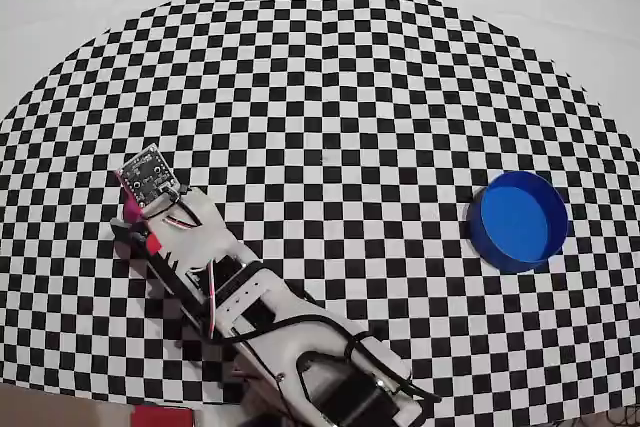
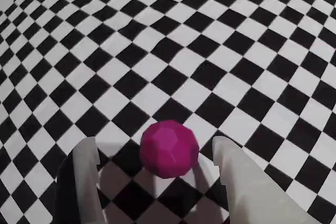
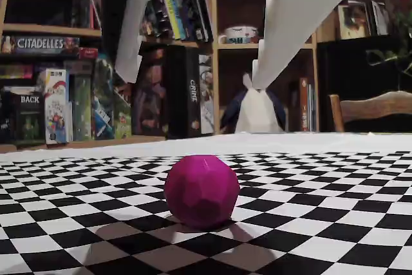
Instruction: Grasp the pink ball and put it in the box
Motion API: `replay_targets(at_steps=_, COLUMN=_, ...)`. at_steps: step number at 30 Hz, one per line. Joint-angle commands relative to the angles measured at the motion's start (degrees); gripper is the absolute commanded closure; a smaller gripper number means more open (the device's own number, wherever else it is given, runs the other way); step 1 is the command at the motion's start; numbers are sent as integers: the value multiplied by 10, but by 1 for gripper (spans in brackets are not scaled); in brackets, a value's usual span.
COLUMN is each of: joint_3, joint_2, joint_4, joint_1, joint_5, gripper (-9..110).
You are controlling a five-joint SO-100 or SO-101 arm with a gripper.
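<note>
- A table covered by a black-and-white checkered cloth [image 1: 330, 97] with a curved outer edge; plain white surface shows beyond it at the top of the overhead view.
- A small, faceted magenta-pink ball [image 3: 201, 190] rests directly on the checkered cloth, casting a soft shadow in the fixed view.
- A round, bright blue shallow tub [image 1: 519, 220] sits on the cloth at the right in the overhead view, well apart from the ball.

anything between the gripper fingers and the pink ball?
Nothing. The fixed view shows the open gripper above the pink ball, with clear air between; the wrist view shows only checkered cloth beside it.
</note>
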Motion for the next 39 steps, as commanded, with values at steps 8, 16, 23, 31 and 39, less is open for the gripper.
replay_targets(at_steps=8, joint_3=-56, joint_2=-31, joint_4=-8, joint_1=3, joint_5=-5, gripper=77)
replay_targets(at_steps=16, joint_3=-67, joint_2=-53, joint_4=-11, joint_1=9, joint_5=-6, gripper=77)
replay_targets(at_steps=23, joint_3=-69, joint_2=-66, joint_4=-19, joint_1=20, joint_5=-9, gripper=77)
replay_targets(at_steps=31, joint_3=-69, joint_2=-74, joint_4=-22, joint_1=28, joint_5=-11, gripper=77)
replay_targets(at_steps=39, joint_3=-71, joint_2=-96, joint_4=-33, joint_1=28, joint_5=-11, gripper=77)
